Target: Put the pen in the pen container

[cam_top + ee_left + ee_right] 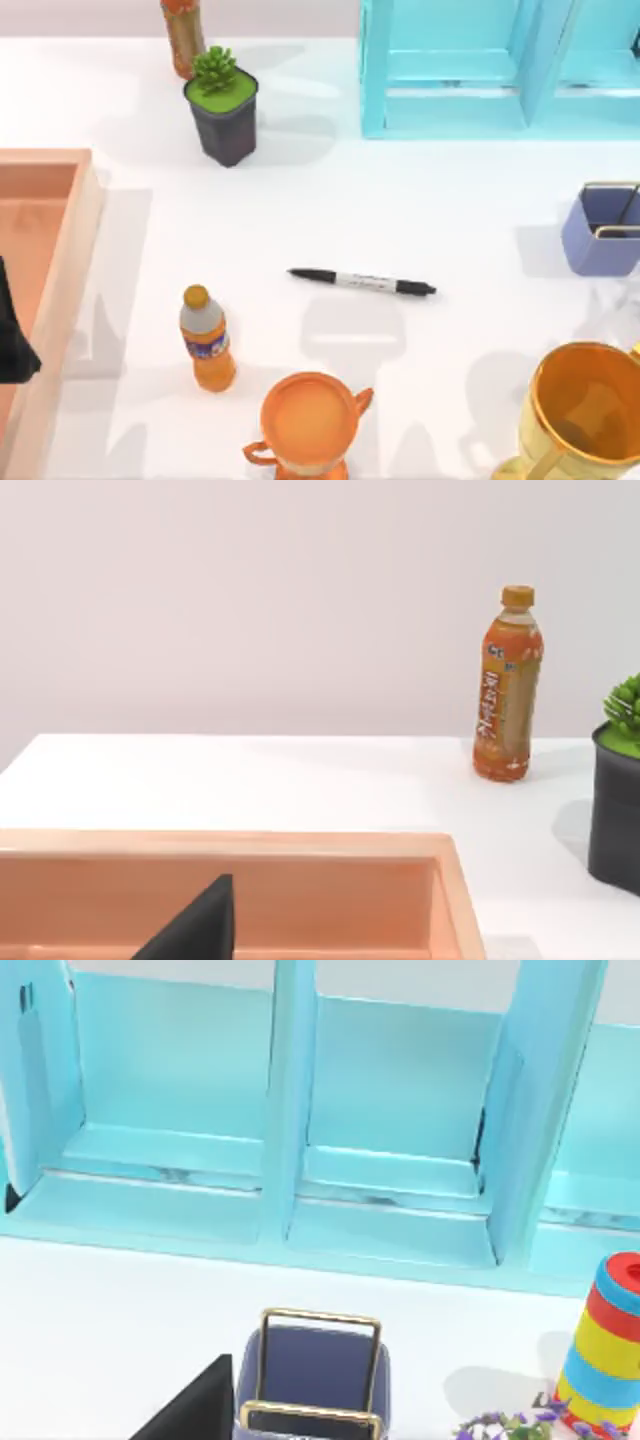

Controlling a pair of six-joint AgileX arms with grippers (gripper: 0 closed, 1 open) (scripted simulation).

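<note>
pen on table, pen container apart

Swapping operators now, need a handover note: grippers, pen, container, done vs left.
Left arm: parked at the table's left edge over the tray; its fingers can't be judged.
Right arm: parked by the container at the right edge.
Pen: lying flat mid-table, untouched, between the bottle and the container.
Container: upright at the right edge, in front of the shelf; nothing seen inside in the wrist view.
Done: nothing.
Left: grasp the pen, carry it right, drop it into the container. The right arm looks nearer.
</note>
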